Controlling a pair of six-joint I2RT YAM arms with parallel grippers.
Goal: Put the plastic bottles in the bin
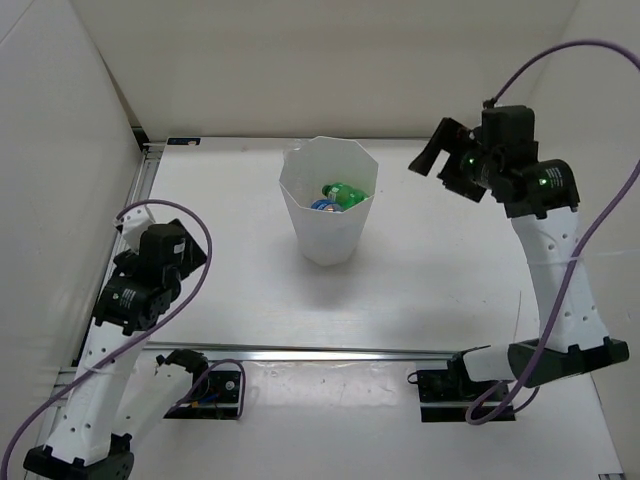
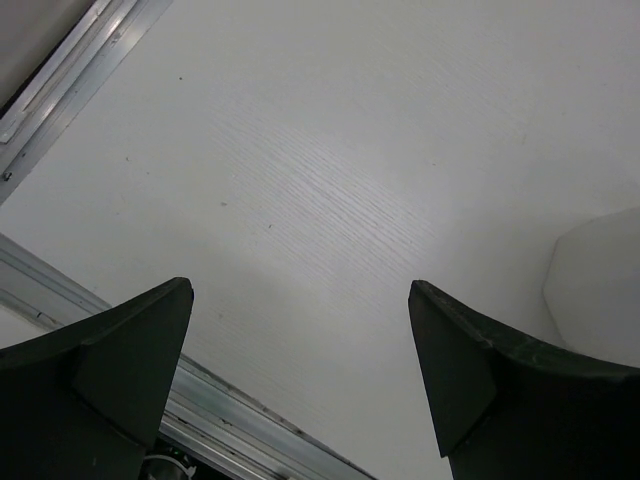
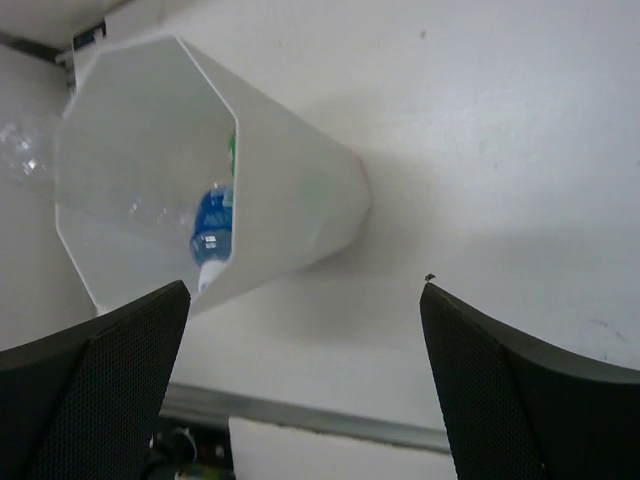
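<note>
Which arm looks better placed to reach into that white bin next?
Right, probably. The right fingers hang open, raised just beside the bin, and their camera looks into it. The left fingers sit folded back by the left edge of the table.

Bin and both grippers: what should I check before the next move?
1. Bin upright on the table: ok.
2. Right gripper open, nothing between its fingers: ok.
3. Left gripper open, nothing held: ok.
4. Bottles inside the bin: a green bottle and a blue-labelled bottle show; whether others lie beneath, cannot tell.
5. Bottles lying outside the bin: none seen from above, ok.
</note>
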